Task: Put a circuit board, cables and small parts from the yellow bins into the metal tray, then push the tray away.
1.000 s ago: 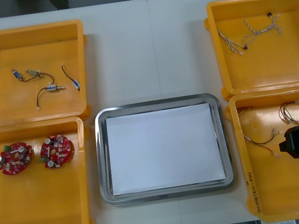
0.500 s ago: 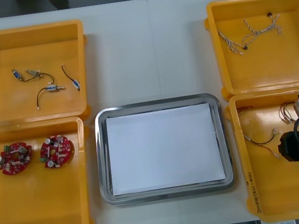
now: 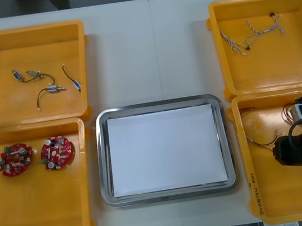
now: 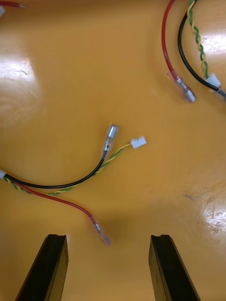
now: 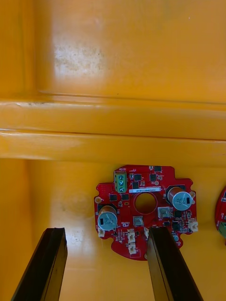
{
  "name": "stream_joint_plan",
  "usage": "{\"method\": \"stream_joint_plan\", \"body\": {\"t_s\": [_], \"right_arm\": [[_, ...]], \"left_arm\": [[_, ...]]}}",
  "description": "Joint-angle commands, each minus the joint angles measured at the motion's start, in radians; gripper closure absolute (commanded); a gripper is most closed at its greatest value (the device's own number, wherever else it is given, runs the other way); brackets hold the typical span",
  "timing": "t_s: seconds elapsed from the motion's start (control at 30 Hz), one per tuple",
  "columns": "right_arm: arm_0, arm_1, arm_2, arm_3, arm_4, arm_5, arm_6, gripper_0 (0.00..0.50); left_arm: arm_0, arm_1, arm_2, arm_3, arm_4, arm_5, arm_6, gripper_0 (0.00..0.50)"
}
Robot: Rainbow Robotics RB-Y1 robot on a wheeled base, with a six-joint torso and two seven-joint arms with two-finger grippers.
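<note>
I read both released: right gripper (image 4: 108, 237) has shifted inward above red cable (image 4: 56, 199); left gripper (image 5: 106, 229) has edged over circuit board (image 5: 155, 188).

The worktop (image 3: 149, 51) beyond the tray (image 3: 158, 105) is lying bare, and the tray's white inside is lying open. In the near left bin (image 3: 42, 218), a red board (image 5: 123, 209) is sitting partly between the spread fingers of the left pincer (image 5: 106, 268), with the bin wall (image 5: 113, 127) rising just beyond. A red cable end (image 4: 100, 233) is lying between the spread fingers of the right pincer (image 4: 108, 270).
</note>
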Motion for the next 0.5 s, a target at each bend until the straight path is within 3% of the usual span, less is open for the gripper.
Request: {"method": "stream_joint_plan", "body": {"t_s": [0.03,0.33,0.5], "right_arm": [[0.033,0.013,0.049,0.001,0.042,-0.053,-0.039,0.0],[0.037,0.013,0.055,0.031,0.034,-0.097,-0.048,0.0],[0.045,0.016,0.057,0.036,0.031,-0.097,-0.052,0.0]], "left_arm": [[0.036,0.044,-0.022,0.006,-0.01,-0.045,-0.016,0.0],[0.036,0.044,-0.116,0.086,-0.03,-0.208,-0.023,0.0],[0.038,0.044,-0.127,0.089,-0.038,-0.212,-0.023,0.0]]}}
